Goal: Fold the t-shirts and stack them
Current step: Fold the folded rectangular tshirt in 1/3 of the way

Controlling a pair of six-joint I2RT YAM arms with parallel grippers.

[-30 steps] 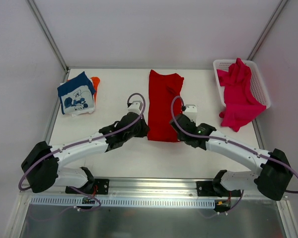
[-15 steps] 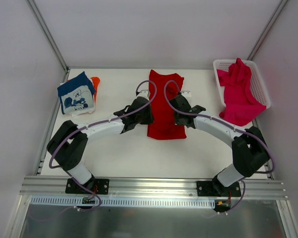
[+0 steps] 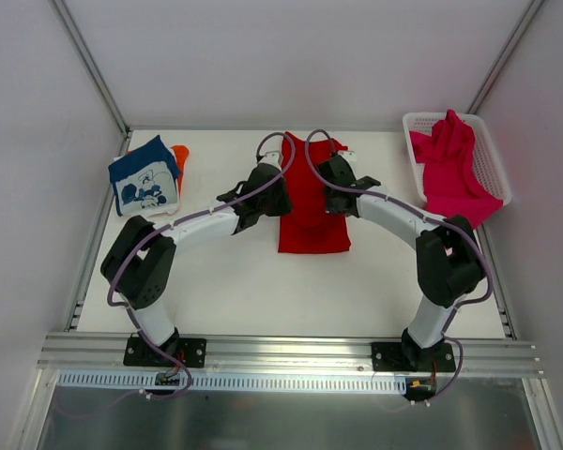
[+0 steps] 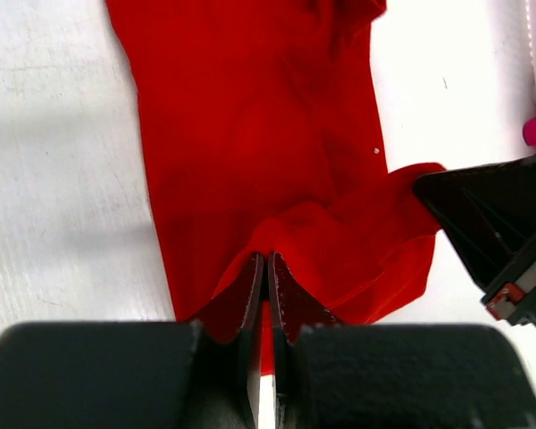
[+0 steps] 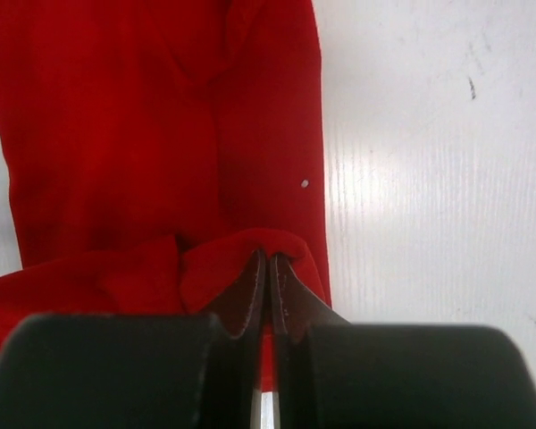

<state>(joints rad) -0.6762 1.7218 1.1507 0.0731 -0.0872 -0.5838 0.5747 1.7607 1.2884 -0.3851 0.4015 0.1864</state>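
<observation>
Top external view: red t-shirt (image 3: 311, 230) stretched lengthwise in the middle of the white surface (image 3: 244, 281), collar toward the far edge. Gripped at the bottom corners from both sides: left end effector (image 3: 280, 191) at its left edge, right end effector (image 3: 332, 190) at its right edge, both arms bent inward over the cloth. Off at the far left, navy t-shirt (image 3: 145, 178) with white cartoon print, folded, lying on top of orange t-shirt (image 3: 180, 155), only a strip of orange showing. At the far right, magenta-pink t-shirt (image 3: 455, 183) heaped unfolded in the white mesh basket (image 3: 493, 155) and spilling over its near rim onto the surface.

Left wrist view: fingers pressed together, clenched on a raised fold of red cloth, with the rest of the shirt flat beyond and the other end effector close at the right.

Right wrist view: likewise clenched tight, grasping a doubled red edge near the shirt's right side
</observation>
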